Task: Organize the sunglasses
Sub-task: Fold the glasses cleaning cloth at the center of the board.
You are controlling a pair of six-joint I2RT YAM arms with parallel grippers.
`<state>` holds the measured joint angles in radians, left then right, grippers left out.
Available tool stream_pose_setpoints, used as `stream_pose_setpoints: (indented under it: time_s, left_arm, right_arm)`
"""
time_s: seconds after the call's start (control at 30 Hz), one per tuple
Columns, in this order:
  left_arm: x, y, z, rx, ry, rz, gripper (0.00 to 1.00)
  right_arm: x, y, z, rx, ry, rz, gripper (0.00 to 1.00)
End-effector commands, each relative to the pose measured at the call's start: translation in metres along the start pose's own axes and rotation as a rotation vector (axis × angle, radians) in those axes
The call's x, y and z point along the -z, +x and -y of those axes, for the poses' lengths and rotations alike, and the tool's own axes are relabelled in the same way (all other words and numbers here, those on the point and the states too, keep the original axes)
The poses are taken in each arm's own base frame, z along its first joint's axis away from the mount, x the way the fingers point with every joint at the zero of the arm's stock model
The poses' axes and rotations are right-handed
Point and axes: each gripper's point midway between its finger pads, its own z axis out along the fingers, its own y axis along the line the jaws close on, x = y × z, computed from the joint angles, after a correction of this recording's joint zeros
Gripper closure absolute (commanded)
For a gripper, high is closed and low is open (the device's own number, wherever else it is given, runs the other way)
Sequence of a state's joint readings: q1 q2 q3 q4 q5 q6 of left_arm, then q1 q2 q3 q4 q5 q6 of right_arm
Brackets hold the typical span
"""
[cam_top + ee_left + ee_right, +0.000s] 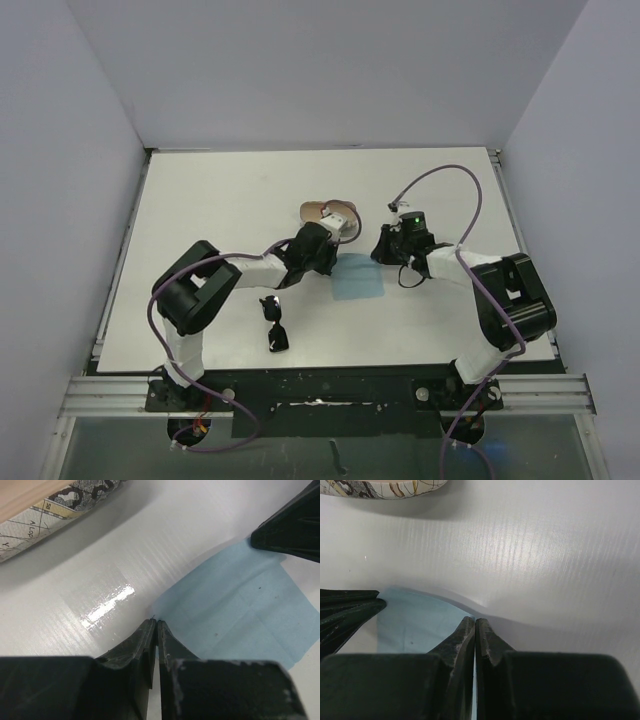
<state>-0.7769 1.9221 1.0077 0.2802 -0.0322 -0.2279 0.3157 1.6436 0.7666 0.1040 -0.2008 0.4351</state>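
The black sunglasses (275, 324) lie on the white table near the front, left of centre, away from both grippers. They do not show in either wrist view. My left gripper (333, 251) is shut at the far-left corner of the light blue cloth (358, 278), its tips pinched on that corner (154, 621). My right gripper (383, 250) is shut at the cloth's far-right corner (474, 620). The cloth (235, 610) lies between the two grippers, and its far edge (415, 620) looks slightly raised.
The oval patterned case (328, 212) lies open just behind the left gripper. It shows at the top of the left wrist view (50, 510) and of the right wrist view (380, 487). White walls surround the table (200, 200).
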Motion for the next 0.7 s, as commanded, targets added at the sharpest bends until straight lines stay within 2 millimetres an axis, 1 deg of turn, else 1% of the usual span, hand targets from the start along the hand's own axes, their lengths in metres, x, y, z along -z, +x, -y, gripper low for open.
stream_pose_setpoints:
  time_s: [0.0,0.2,0.27,0.53,0.67]
  left_arm:
    - [0.018,-0.043,0.012,0.0,0.012,0.118,0.95]
    - [0.026,-0.051,0.019,-0.013,0.015,0.141,0.96]
    - [0.028,-0.05,0.021,-0.014,0.019,0.141,0.96]
    - [0.029,-0.037,0.026,-0.007,0.027,0.121,0.96]
    - [0.031,-0.034,0.028,-0.005,0.026,0.122,0.96]
  right_arm:
    - [0.009,-0.025,-0.01,0.02,-0.015,0.093,1.0]
    - [0.014,-0.029,-0.012,0.024,-0.018,0.108,1.0]
    - [0.015,-0.029,-0.012,0.025,-0.018,0.112,1.0]
    - [0.021,-0.025,-0.02,0.036,-0.032,0.113,1.0]
    - [0.023,-0.022,-0.022,0.04,-0.035,0.112,1.0]
